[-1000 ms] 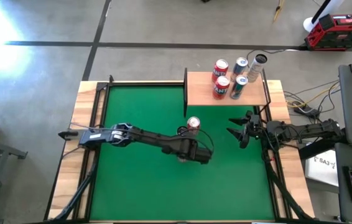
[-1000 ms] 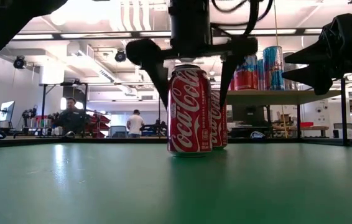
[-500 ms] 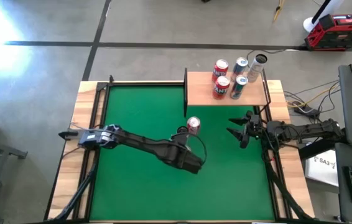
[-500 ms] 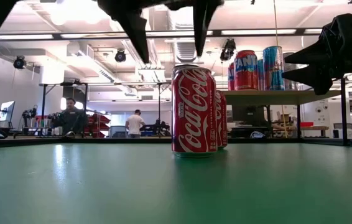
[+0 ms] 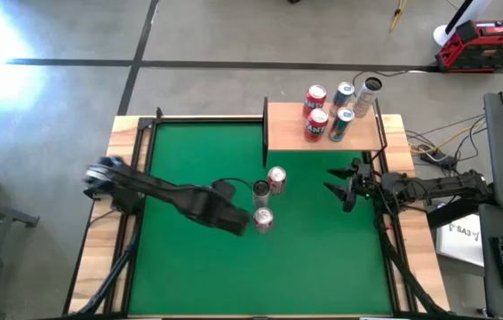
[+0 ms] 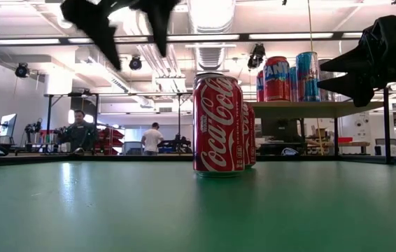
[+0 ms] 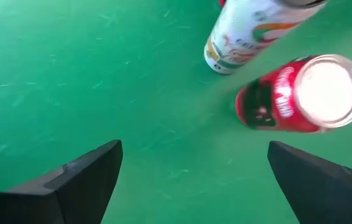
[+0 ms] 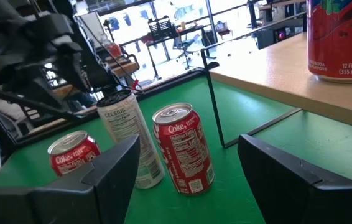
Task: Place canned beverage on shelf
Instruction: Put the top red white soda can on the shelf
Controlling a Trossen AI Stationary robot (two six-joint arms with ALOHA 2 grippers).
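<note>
Three cans stand upright on the green felt mid-table: a red Coke can (image 5: 263,220), a slim white can (image 5: 261,189) and a second red Coke can (image 5: 276,180). The shelf (image 5: 290,133) is a tan board at the far right that carries several cans (image 5: 327,111). My left gripper (image 5: 244,220) is open and empty, raised above the felt just left of the near Coke can (image 7: 300,93). My right gripper (image 5: 340,189) is open and empty, level, right of the cans and below the shelf's near edge.
The shelf's thin dark frame post (image 8: 213,102) stands between the cans and the board. In the low view the near Coke can (image 6: 217,126) hides most of the one behind it. Bare felt lies at the table's left and near sides. People show in the room behind.
My left gripper stood with its open fingers on either side of the near Coke can. It has risen off the can and drawn back toward the table's left edge. The can stays upright on the felt. My right arm has kept still.
</note>
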